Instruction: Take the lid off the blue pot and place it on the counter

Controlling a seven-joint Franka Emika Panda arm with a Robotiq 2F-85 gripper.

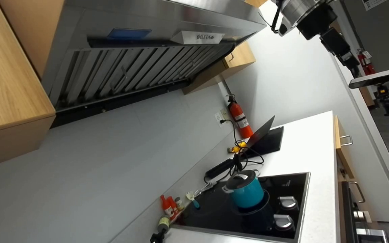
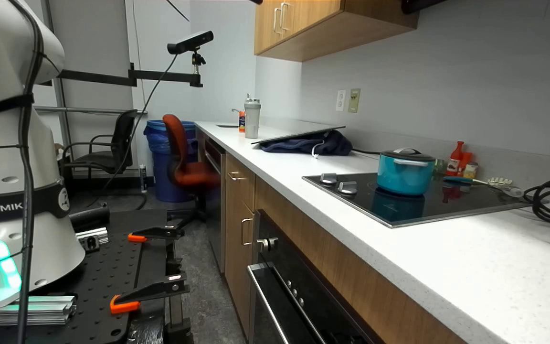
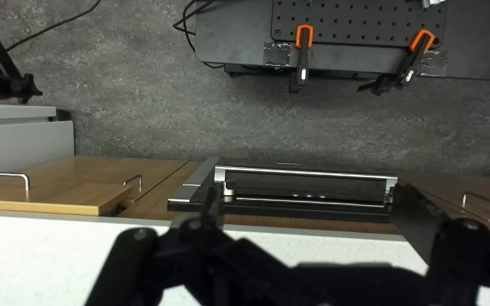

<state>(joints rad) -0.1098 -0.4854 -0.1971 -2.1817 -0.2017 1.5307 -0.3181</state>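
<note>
Black robot fingers [image 3: 417, 219] stand wide apart with nothing between them in the wrist view; in an exterior view, under a raised silver-and-black wrist [image 1: 307, 17], that gap cannot be read. Below lies a white speckled worktop [image 3: 36, 255] and, past its edge, a black oven door [image 3: 304, 182]. Well apart from the fingers, a small teal-blue cylindrical pot [image 2: 405, 179] sits on a black glass cooktop [image 2: 456, 203], its round dark-grey lid [image 2: 406, 157] still seated on the rim in both exterior views; the wrist view shows neither. The task appears yet to start: gripping, lifting and setting the lid on the worktop all remain. Toward the worktop's far end, only in an exterior view, stands a tall grey shaker bottle [image 2: 252, 119]; a red fire extinguisher [image 1: 240, 116] beyond the cooktop appears in an exterior view alone.
</note>
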